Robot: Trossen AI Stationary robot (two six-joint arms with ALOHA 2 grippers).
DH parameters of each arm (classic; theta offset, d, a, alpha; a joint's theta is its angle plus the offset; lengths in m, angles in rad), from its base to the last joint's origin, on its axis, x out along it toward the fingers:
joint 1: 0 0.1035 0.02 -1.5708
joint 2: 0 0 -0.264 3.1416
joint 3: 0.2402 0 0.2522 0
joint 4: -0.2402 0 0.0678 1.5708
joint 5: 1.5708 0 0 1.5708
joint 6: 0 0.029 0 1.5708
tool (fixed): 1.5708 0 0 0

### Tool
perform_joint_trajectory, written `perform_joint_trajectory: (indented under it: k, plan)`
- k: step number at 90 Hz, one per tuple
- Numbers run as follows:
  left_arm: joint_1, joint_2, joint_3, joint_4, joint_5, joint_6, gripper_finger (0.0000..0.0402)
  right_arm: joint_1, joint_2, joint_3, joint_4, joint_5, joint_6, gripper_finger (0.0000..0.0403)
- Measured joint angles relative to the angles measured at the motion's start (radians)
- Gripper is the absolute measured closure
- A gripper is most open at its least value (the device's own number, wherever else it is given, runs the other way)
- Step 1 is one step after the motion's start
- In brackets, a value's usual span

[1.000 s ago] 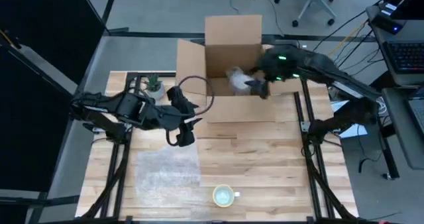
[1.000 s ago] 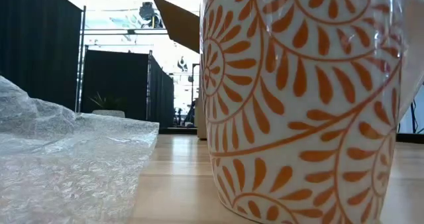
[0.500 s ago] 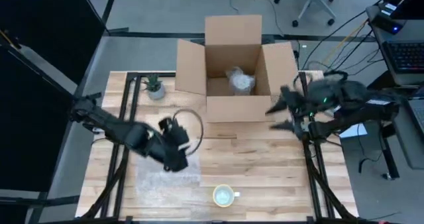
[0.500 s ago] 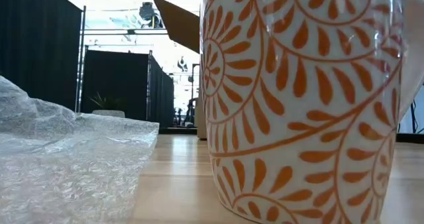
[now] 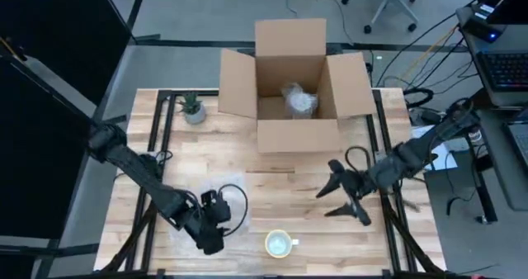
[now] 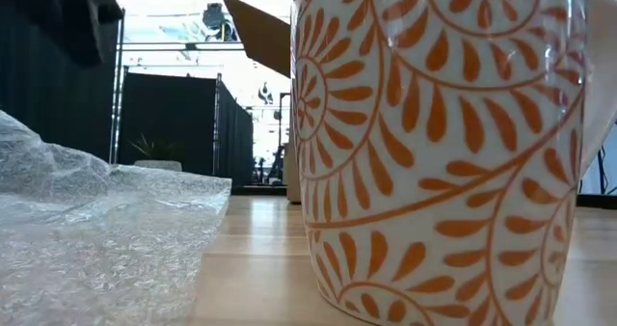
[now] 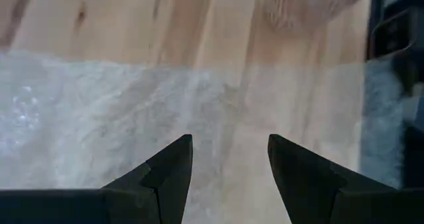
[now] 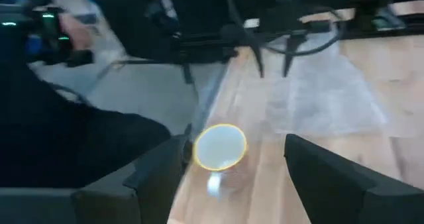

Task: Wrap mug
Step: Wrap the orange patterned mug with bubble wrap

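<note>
Both arms have swung down from the box (image 5: 289, 89): left gripper (image 5: 213, 229) over bubble wrap (image 5: 186, 213), right gripper (image 5: 337, 200) near mug (image 5: 279, 244), fingers spread.

Between claws: bare counter (image 5: 289, 196) lay clear from the right claw (image 5: 340, 198) to the mug (image 5: 278, 244)
Mug's other side: bubble wrap (image 5: 194, 217) and left claw (image 5: 216, 232) crowded it

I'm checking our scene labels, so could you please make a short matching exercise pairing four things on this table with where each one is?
Things:
1. mug
2. bubble wrap
3. cardboard box
4. small potted plant

Places:
A. at the table's far edge, flaps open
B. far left corner of the table
C. near edge, about the middle
D. under the left tool

Pairs: 1-C, 2-D, 3-A, 4-B
</note>
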Motion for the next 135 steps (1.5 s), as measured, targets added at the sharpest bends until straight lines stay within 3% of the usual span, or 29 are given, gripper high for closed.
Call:
perform_joint_trajectory:
  k: [25, 43, 51, 79, 109, 120, 135]
  plan:
    - [0.004, 0.142, 0.001, 0.093, 0.047, 0.044, 0.0215, 0.155, 0.16, 0.0, 0.028, 0.296, 0.104, 0.0154]
    - [0.016, 0.211, 0.002, 0.101, 0.023, 0.042, 0.0215, 0.175, 0.313, 0.0, 0.042, 0.441, 0.182, 0.0154]
    - [0.032, 0.221, 0.001, 0.104, 0.078, 0.039, 0.0215, 0.17, 0.378, 0.0, 0.083, 0.493, 0.189, 0.0154]
    - [0.069, 0.218, 0.017, 0.09, 0.075, 0.022, 0.0215, 0.13, 0.536, 0.0, 0.201, 0.523, 0.191, 0.0154]
    - [0.122, 0.218, 0.013, 0.027, 0.046, 0.081, 0.0218, 0.074, 0.587, 0.0, 0.256, 0.564, 0.19, 0.0154]
    - [0.124, 0.225, 0.013, 0.032, 0.039, 0.116, 0.0243, 0.047, 0.585, 0.002, 0.287, 0.592, 0.148, 0.0154]
    - [0.132, 0.232, 0.013, 0.036, 0.038, 0.144, 0.0308, 0.021, 0.585, 0.002, 0.306, 0.612, 0.09, 0.0154]
